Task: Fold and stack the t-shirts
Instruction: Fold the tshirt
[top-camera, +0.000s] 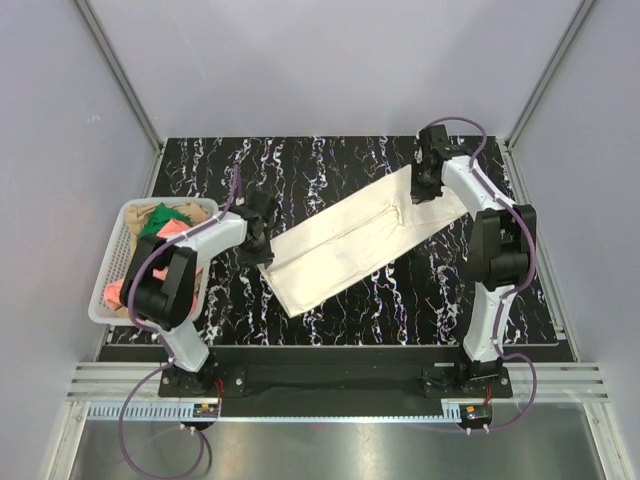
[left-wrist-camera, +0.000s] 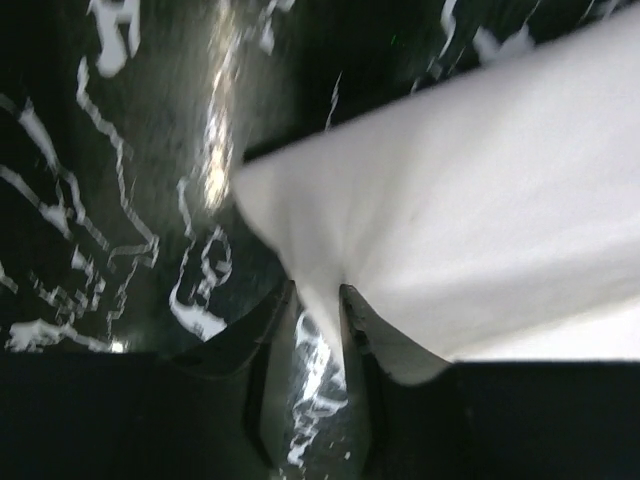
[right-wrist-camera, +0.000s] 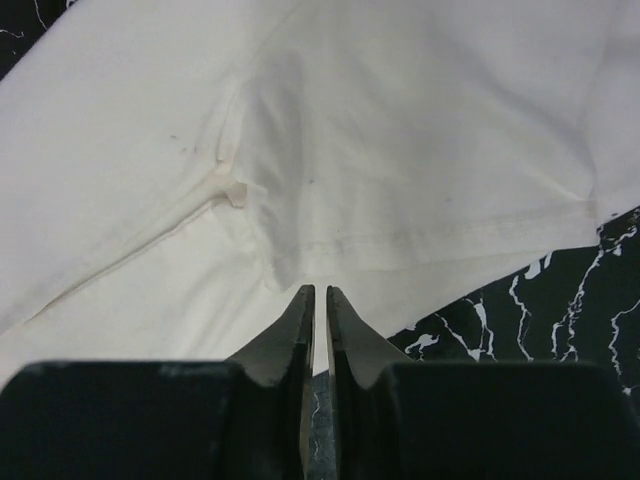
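A large cream-white t-shirt (top-camera: 350, 240), folded into a long band, stretches diagonally across the black marble table. My left gripper (top-camera: 262, 250) sits at its near-left end. In the left wrist view the cloth (left-wrist-camera: 460, 200) tapers to a point near the part-open jaws of this gripper (left-wrist-camera: 317, 295). My right gripper (top-camera: 422, 190) is at the far-right end. In the right wrist view its gripper (right-wrist-camera: 320, 292) has narrow jaws closed on nothing above the shirt (right-wrist-camera: 400, 130). Green (top-camera: 155, 220), salmon-pink (top-camera: 113, 293) and tan (top-camera: 195, 213) t-shirts lie bunched in the basket.
A white mesh basket (top-camera: 110, 260) stands at the table's left edge, right beside my left arm. Grey walls and metal posts enclose the table on three sides. Bare marble table (top-camera: 450, 290) shows in front of and behind the shirt.
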